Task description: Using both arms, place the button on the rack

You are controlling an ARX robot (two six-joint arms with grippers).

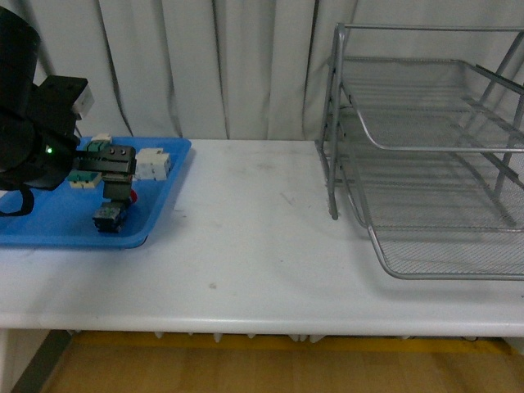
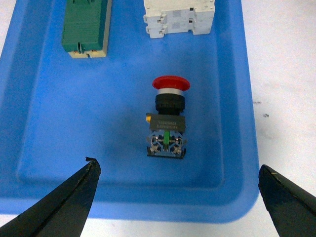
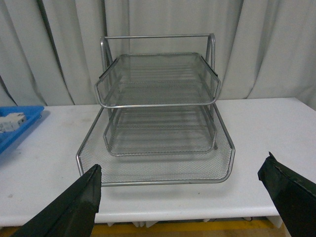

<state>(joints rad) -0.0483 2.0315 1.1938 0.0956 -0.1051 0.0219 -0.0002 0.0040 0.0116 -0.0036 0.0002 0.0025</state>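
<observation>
The button [image 2: 168, 118], with a red mushroom cap on a black-and-blue body, lies on its side in the blue tray [image 2: 34, 128]. In the front view it [image 1: 109, 216] sits partly under my left gripper [image 1: 117, 182]. In the left wrist view my left gripper [image 2: 180, 170] is open and empty, its fingertips spread wide on either side of the button and short of it. The silver two-tier wire rack [image 1: 426, 155] stands at the right of the table. My right gripper [image 3: 182, 175] is open and empty, facing the rack [image 3: 158, 113] from in front; it is out of the front view.
A green-and-cream switch block [image 2: 86, 27] and a white blocky component [image 2: 178, 17] lie in the blue tray [image 1: 49, 221] beyond the button. The white table [image 1: 246, 246] spans between tray and rack. Grey curtains hang behind.
</observation>
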